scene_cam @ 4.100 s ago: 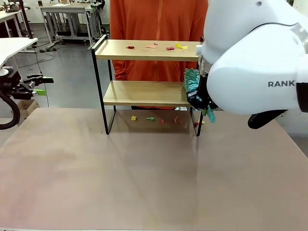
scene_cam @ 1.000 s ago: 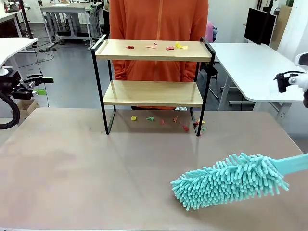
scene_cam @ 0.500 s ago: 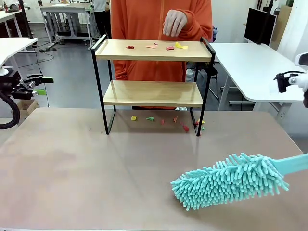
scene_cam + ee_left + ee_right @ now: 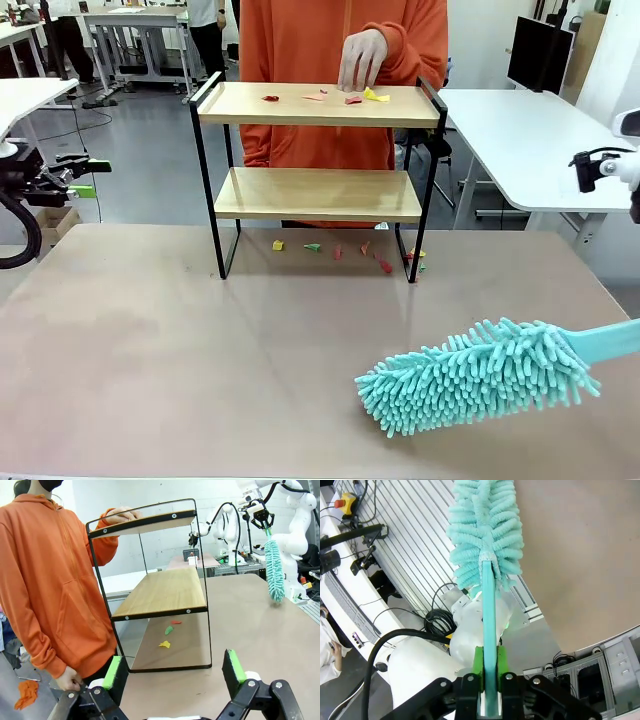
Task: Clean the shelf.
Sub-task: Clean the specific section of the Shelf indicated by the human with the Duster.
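Front view: the shelf [image 4: 315, 195] stands at the far middle of the surface [image 4: 150, 350], with paper scraps [image 4: 270, 98] on its top board beneath a person's hand [image 4: 362, 60]. It looks light, rigid and tippable: brush gently, steadying it by the black frame if needed. The right gripper [image 4: 489, 662] pinches the soft microfibre duster [image 4: 485, 530] by its stiff handle. The left gripper [image 4: 175, 672] has its jaws spread, empty.

Room is bright, even light from overhead, no hard glare. Shadows are soft: a pale one under the shelf [image 4: 318, 195] on the table [image 4: 150, 350], another under the duster [image 4: 480, 375]. Front pic is sharp. Wrist pics bend straight lines near the edges; bkgd there a bit soft.
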Robot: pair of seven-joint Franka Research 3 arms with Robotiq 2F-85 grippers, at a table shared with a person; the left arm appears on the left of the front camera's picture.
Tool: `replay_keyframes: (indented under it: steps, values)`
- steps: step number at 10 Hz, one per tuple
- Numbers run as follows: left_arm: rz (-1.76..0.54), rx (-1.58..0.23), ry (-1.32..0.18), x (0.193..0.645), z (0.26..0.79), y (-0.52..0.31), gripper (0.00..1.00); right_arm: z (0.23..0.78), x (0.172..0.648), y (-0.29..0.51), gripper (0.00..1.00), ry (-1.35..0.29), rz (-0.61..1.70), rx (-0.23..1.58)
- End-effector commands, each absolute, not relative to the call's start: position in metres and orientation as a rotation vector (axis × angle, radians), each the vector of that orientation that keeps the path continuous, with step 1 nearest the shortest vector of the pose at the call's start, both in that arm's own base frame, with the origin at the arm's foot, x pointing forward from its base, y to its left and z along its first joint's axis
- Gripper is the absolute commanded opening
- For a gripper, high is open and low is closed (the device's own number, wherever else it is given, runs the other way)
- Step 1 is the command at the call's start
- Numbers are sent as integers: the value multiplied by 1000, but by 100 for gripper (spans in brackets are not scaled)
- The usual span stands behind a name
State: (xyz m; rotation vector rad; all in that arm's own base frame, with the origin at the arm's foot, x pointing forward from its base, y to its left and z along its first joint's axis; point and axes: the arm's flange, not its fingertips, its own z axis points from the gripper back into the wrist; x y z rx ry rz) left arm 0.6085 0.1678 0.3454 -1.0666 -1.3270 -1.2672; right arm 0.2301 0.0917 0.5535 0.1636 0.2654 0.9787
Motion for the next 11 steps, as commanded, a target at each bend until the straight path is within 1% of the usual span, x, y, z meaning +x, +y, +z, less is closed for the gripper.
replay_keyframes:
  steps: [1,6,8,9,11]
  values:
    - [-1276,-1067,-1315,606,348,165,100,558,230,93,13,265,994,172]
    - [-1276,-1067,-1315,606,348,165,100,554,230,92,13,265,979,164]
    - [-1276,-1067,-1315,606,348,165,100,580,232,110,13,177,987,240]
    - [-1276,-1067,-1315,606,348,165,100,599,232,123,13,125,988,244]
    - [-1276,-1067,-1315,606,348,165,100,648,231,161,13,10,895,262]
